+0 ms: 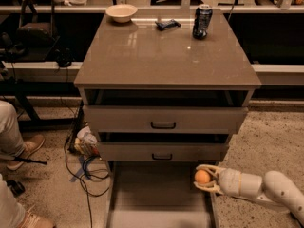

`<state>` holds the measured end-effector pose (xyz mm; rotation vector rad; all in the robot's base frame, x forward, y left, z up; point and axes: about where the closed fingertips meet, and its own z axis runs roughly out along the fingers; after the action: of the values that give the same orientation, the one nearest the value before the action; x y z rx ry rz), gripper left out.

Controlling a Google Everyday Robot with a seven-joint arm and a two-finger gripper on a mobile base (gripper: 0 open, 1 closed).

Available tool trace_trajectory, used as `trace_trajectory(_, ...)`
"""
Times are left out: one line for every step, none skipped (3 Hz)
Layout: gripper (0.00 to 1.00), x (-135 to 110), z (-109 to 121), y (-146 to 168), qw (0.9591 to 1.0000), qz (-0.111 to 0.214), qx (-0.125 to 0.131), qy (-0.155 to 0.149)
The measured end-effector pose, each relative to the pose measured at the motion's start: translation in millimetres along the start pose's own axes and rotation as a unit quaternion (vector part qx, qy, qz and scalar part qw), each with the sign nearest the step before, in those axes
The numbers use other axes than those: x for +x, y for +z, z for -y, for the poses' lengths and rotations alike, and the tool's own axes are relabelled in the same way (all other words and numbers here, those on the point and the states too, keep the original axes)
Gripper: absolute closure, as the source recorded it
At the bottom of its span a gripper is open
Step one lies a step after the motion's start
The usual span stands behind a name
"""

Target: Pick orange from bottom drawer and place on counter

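The orange (pixel 202 176) is small and round, held between the fingers of my gripper (pixel 205 178) at the right side of the open bottom drawer (pixel 156 194). The gripper reaches in from the lower right, shut on the orange and lifted well above the drawer's flat tray. The counter (pixel 161 51) is the glossy grey-brown top of the cabinet, above the two upper drawers with black handles.
On the counter's far edge stand a cream bowl (pixel 121 12), a dark small object (pixel 168 24) and a soda can (pixel 202 22). Cables and a bag (pixel 85 141) lie on the floor left of the cabinet. A person's legs (pixel 14 141) are at the far left.
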<state>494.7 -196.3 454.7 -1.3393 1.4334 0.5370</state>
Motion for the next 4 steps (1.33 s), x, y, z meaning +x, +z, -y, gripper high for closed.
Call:
trace_trajectory(1.0, -57, 30, -29, 0.9992, 0.031, 0.024, 0.001)
trace_trajectory(1.0, -112, 50, -58, 0.9968, 0.042, 0.054, -0.041)
trace_trajectory(1.0, -116, 52, -61, 0.9965, 0.043, 0.057, -0.045)
trace_trajectory(1.0, -133, 58, -60, 0.9955, 0.067, 0.049, -0.046)
